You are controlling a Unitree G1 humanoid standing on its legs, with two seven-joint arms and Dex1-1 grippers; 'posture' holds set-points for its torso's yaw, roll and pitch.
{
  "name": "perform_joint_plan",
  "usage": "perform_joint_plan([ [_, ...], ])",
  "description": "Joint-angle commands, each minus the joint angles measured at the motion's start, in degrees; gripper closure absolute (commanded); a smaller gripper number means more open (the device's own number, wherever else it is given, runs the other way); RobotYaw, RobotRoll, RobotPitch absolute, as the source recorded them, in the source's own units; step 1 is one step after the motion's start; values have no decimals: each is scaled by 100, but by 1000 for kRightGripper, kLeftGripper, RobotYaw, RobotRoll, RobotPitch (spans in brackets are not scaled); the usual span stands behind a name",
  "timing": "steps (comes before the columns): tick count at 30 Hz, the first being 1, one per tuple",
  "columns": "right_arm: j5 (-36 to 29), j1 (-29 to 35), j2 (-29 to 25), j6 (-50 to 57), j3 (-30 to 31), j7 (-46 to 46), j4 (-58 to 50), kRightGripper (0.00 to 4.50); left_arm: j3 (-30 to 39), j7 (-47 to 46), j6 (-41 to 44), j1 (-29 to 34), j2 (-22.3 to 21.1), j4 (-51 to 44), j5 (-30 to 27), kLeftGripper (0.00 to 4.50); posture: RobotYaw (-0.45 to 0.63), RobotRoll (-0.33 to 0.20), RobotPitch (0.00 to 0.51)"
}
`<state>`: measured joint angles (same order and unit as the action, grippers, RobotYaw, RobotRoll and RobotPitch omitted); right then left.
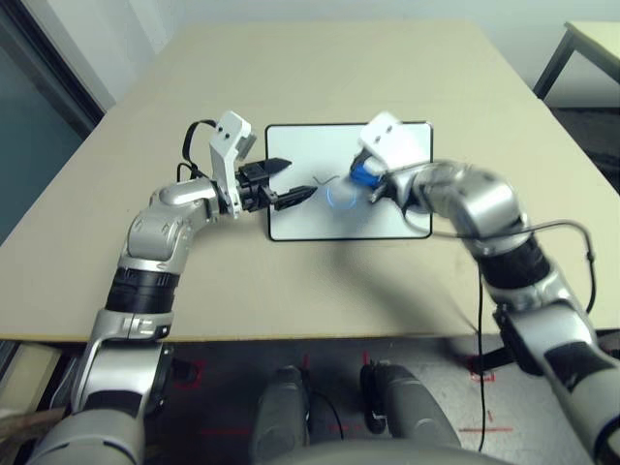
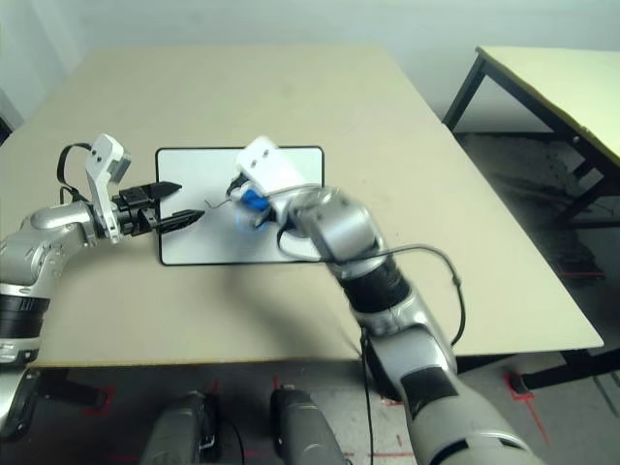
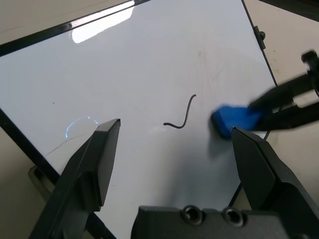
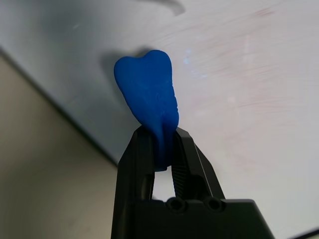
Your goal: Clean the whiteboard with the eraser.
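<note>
- Resting flat on the beige table (image 1: 320, 68), the whiteboard (image 1: 387, 218) lies with its long sides running across the robot's front, between the two arms.
- Left gripper (image 1: 302, 181): its two black fingers stand apart with nothing between them. The fingertips reach over the left short edge of the whiteboard and point toward its middle.
- A thin black squiggle mark (image 3: 180, 117) remains on the white surface, just ahead of the left gripper and between it and the eraser.
- The eraser (image 3: 234, 118), a small bright blue block, is held above the middle of the whiteboard, to the right of the mark and well clear of the left fingertips.
- Right gripper (image 4: 162, 144): its fingers are clamped on the near end of the eraser, squeezing it thin; the free end bulges out above the whiteboard.
- Faint smeared traces show on the surface beside the eraser.
</note>
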<state>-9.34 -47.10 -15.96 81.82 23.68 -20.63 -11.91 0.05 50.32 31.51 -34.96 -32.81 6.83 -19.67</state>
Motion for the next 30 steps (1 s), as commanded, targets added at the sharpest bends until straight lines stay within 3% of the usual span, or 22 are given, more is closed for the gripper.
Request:
perform_joint_plan([
  [1,16,-43,-38,-147,146,-8,180,4026,-19,20,-53,4,-70,100,81,0,-67,0,118],
  [9,338,-987,165,-1279,-151,82,1597,4027,53,21,7,88,-157,8,35,0,-53,0,124],
  [20,82,-217,-123,-249,583,-239,163,4027,130,-43,72,216,-209,-117,-26,0,-47,0,125],
  [30,360,-1270,77,-1197,245,-243,1577,4027,128,-78,130,215,-227,-184,-65,0,-52,0,121],
])
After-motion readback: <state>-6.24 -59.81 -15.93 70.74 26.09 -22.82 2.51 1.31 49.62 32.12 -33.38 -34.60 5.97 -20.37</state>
